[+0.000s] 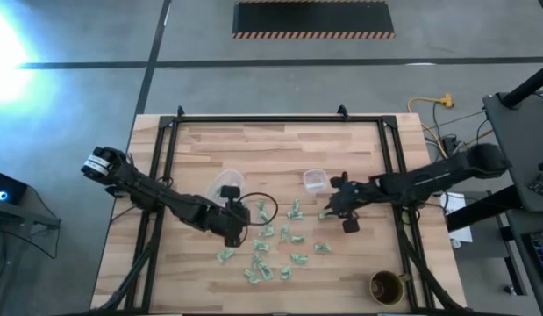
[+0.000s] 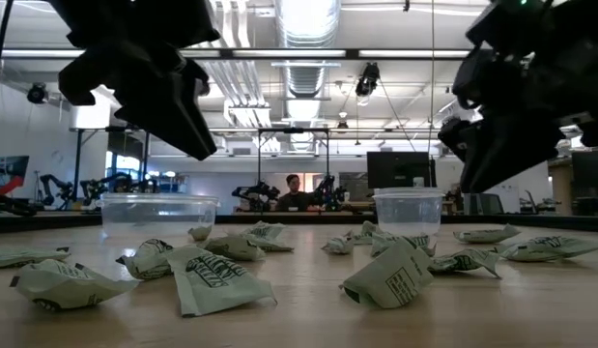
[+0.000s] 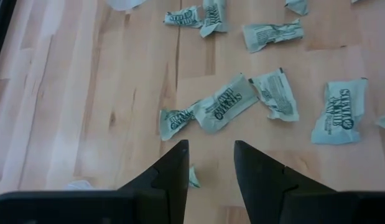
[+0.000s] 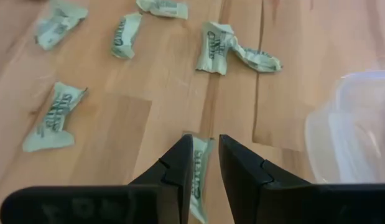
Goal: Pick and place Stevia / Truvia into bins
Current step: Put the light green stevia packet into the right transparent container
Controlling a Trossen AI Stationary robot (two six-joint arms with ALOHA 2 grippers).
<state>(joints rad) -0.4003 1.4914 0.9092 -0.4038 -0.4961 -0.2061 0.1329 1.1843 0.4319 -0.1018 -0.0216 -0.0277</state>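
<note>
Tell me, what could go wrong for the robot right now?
The right gripper might pinch the packet below it only by a thin edge, so it might slip out before reaching the small bin. The left gripper hangs open over two touching packets, so it might grab both.

**Colours on your table**

You see pale green packets [image 1: 269, 233] with dark green print, scattered on a light wood table [image 1: 210, 140] with plank seams. Your two bins [image 1: 314, 180] are clear and colourless. Both arms are black. A brown cup [image 1: 386, 286] stands near right.
</note>
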